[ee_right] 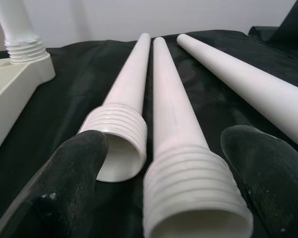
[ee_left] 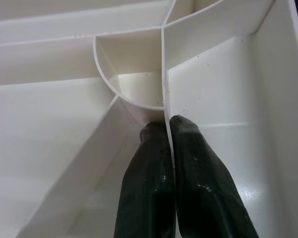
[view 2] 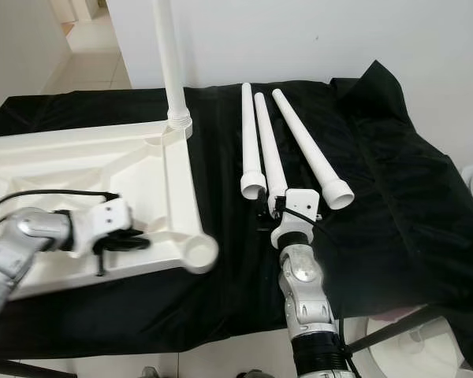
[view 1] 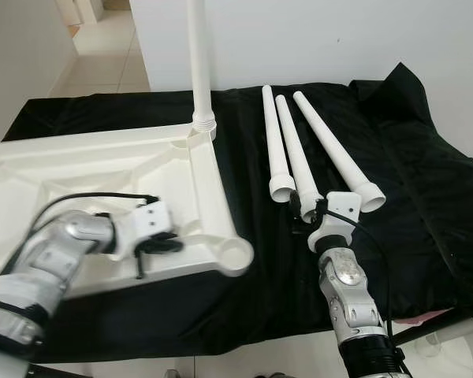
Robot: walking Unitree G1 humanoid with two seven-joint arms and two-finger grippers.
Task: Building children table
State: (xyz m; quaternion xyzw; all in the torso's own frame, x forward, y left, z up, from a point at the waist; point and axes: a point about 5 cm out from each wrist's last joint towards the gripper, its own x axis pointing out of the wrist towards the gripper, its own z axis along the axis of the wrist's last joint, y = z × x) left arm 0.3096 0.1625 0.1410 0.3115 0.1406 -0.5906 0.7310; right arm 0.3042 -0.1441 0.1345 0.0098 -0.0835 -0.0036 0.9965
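Left gripper (ee_left: 165, 130) clenched on tabletop (view 1: 102, 157) rib, shifting it; right gripper (ee_right: 166, 158), released, straddles middle leg (view 1: 296, 153) at 3 o'clock, apparently for pickup.

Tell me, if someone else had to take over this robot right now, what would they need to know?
Left gripper: shut on a thin inner rib of the upturned white tabletop, shifting it on the black cloth.
Right gripper: open, fingers either side of the threaded end of the middle leg, not yet closed on it.
Done: one leg stands screwed into the far corner socket.
Left: three legs lie side by side on the cloth, the left leg, the middle one and the right leg. The near corner socket is empty. Likely next: close on the middle leg and carry it there.
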